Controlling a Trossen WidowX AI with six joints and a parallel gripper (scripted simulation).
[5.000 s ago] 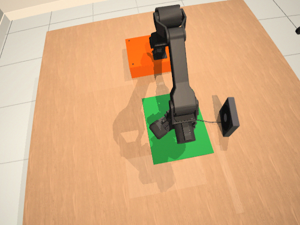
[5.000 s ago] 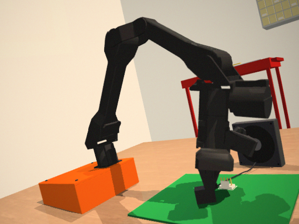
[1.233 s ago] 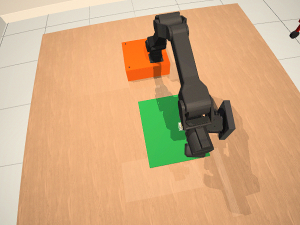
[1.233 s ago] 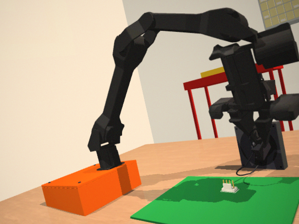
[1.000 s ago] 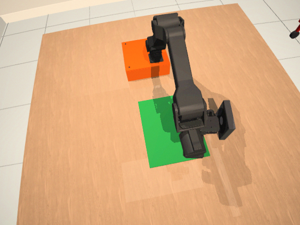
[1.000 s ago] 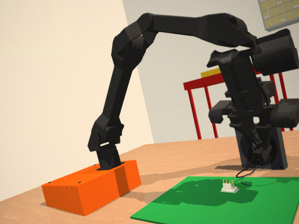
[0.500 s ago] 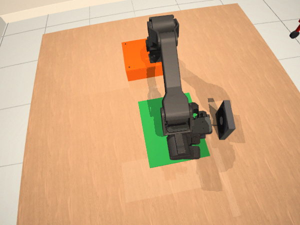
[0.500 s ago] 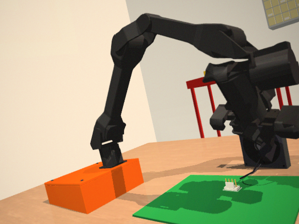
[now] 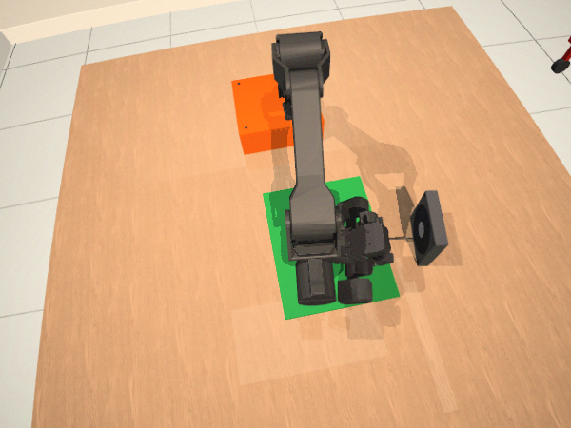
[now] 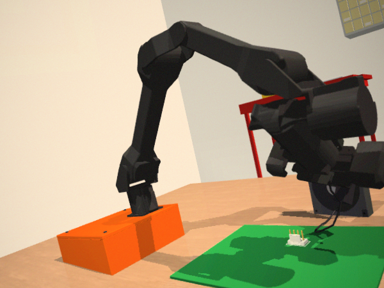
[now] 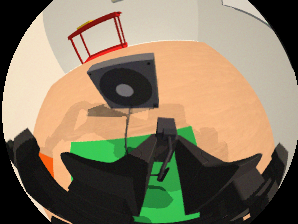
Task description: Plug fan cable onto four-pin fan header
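A wooden counter (image 9: 143, 238) (image 10: 208, 198) (image 11: 215, 90) carries everything the task needs. Over it arches the black arm (image 9: 306, 133) (image 10: 148, 118), standing on an orange block (image 9: 257, 107) (image 10: 86, 249) (image 11: 47, 166), with its far end slanting down over the board side. A red table (image 10: 253, 144) (image 11: 95, 26) stands in the background

The flat green board (image 9: 281, 285) (image 10: 224, 272) (image 11: 87, 156) lies on the counter, well apart from the orange block. Just beyond one edge of it, the dark square fan (image 9: 430, 228) (image 10: 366, 198) (image 11: 150, 75) stands upright

The claw (image 9: 373, 238) (image 10: 342, 192) (image 11: 165, 139) is narrowed onto the plug (image 11: 166, 126), gripping it at its fingertips. In the wrist view the dark plug sits between the two tips, its blocky end showing past them on the fan's side. Its exact tilt is hard to tell

The thin black cable (image 9: 402, 238) (image 10: 335, 217) (image 11: 127, 130) joins the fan and dips towards the board below the claw. Smallest of all, the white header (image 10: 297, 240) sits on the board with its four pins standing bare; the plug is off it, up in the claw's grip
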